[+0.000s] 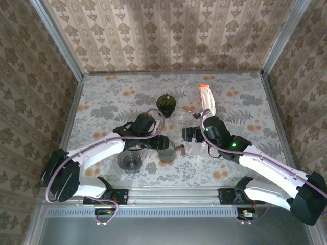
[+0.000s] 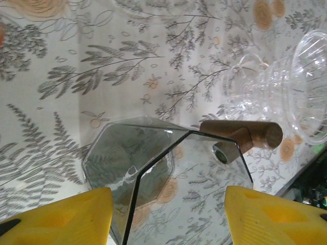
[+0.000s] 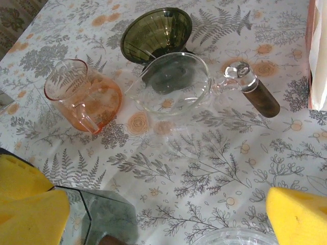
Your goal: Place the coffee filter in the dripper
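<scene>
The yellow fingertips of the left gripper stand half apart on either side of a smoky grey dripper. I cannot tell whether they actually press its glass. The dripper is faceted and angular at the rim, thin-walled and glossy. A stubby round wooden handle is fixed to its side by a metal stud. Just past the handle, a clear ribbed glass vessel sits on the floral tablecloth.

The right gripper hangs released, jaws wide, with nothing between them. Ahead of it sit a clear glass dripper, a dark green fluted cone and a pink glass pitcher.

The coffee filters are a pale paper stack in an orange-topped sleeve. They lie toward the far side of the table, well apart from the grey dripper.

The task looks barely begun: the left arm seems to be securing the dripper, and no filter has been fetched yet. The next move calls for the free right gripper to reach the stack and pinch off one limp, thin sheet. Several sheets may cling together as it lifts.
</scene>
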Controlling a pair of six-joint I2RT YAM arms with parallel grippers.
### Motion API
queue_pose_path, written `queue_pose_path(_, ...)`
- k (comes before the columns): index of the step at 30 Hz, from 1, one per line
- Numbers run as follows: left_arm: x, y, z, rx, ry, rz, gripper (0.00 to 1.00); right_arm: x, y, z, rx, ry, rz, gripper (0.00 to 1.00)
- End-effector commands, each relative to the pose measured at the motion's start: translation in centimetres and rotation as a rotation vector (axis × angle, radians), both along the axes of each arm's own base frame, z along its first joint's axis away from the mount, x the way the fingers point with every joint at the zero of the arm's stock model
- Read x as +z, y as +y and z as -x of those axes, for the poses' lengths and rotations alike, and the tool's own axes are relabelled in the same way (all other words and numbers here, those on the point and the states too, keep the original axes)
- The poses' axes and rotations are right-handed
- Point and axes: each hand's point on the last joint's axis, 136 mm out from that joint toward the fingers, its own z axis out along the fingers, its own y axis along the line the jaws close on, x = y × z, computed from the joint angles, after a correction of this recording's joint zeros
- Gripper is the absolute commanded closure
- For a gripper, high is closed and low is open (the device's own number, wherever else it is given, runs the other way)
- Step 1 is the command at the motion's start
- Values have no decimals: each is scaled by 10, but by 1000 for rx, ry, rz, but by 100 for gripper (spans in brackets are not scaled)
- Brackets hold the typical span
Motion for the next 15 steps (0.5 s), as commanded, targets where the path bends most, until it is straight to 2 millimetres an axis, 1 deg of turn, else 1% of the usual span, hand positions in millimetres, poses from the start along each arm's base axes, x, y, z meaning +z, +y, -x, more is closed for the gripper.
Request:
queue_pose_path(1, 24, -19, -8, -2, -19, 84, 39, -5, -8, 4, -30, 13, 9, 0)
queue_pose_path(3, 33, -13, -13, 24, -48, 83, 39, -4, -6, 5, -18, 17, 4, 0)
queue_pose_path(5, 47, 1, -22, 71, -89, 95, 36, -2, 3, 10, 43, 14, -14, 0)
queue_pose_path(7, 67, 18, -30, 128, -141, 111, 32, 4, 23, 20, 162, 16, -53, 4)
queue_pose_path(10, 98, 47, -38, 209, -226, 126, 24, 11, 54, 38, 282, 1, -17, 6)
queue_pose_path(11, 110, 58, -39, 235, -262, 127, 15, 13, 67, 45, 322, -7, 4, 6)
queue_pose_path(12, 118, 69, -39, 262, -289, 121, 4, 14, 81, 54, 364, -12, 20, 6)
queue_pose_path(13, 126, 77, -40, 283, -316, 122, 0, 12, 93, 61, 397, -9, 32, 6)
queue_pose_path(15, 140, 96, -40, 329, -362, 119, 0, 8, 122, 78, 476, 2, 58, 5)
